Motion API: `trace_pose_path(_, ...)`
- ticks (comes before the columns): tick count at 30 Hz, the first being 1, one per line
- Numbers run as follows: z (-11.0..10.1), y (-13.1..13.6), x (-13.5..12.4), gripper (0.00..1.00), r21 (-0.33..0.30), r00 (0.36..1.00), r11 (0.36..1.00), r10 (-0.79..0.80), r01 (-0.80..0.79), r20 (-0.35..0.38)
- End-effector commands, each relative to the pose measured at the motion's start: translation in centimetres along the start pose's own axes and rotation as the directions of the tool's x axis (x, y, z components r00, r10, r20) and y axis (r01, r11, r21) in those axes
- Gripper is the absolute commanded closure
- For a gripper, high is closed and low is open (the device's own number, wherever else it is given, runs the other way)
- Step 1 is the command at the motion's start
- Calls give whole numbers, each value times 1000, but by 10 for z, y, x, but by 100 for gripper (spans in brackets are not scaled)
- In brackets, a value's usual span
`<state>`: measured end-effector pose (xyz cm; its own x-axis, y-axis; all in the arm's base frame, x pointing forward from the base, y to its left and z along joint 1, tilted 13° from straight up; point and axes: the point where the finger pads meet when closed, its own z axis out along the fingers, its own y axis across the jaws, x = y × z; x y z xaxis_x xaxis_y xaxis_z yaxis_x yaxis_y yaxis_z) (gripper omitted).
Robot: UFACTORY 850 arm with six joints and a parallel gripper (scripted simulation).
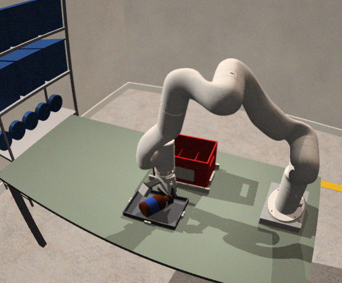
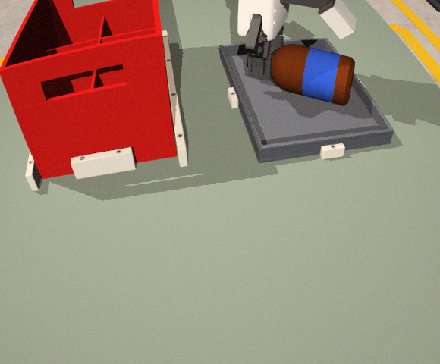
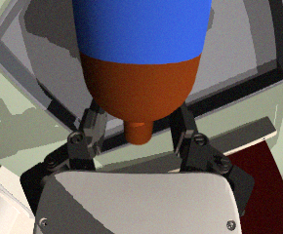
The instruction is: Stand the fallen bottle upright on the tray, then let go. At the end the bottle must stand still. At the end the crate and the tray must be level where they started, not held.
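Bottle (image 1: 153,205) (image 2: 320,74) (image 3: 141,49): lying on tray (image 1: 162,223) (image 2: 326,137) (image 3: 265,70) | gripper (image 1: 171,199) (image 2: 259,67) (image 3: 138,106): fingers apart, astride neck | crate (image 1: 195,173) (image 2: 106,125) (image 3: 263,190): upright beside tray

Brown bottle (image 3: 141,90), blue band, neck between open end effector's (image 3: 138,131) fingers; grey tray (image 3: 234,54) behind.

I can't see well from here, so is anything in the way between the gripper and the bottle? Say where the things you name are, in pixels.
Nothing visible: the open gripper's fingers stand either side of the neck of the bottle (image 2: 319,74) (image 3: 141,90).
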<state>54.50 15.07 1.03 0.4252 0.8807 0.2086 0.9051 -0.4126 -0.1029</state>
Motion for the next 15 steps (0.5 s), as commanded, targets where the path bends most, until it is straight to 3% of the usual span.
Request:
trace_pose_path(1,2,1,1,35,-2,1000,1000,0,0,-2)
trace_pose_path(15,4,1,1,35,-2,1000,1000,0,0,-2)
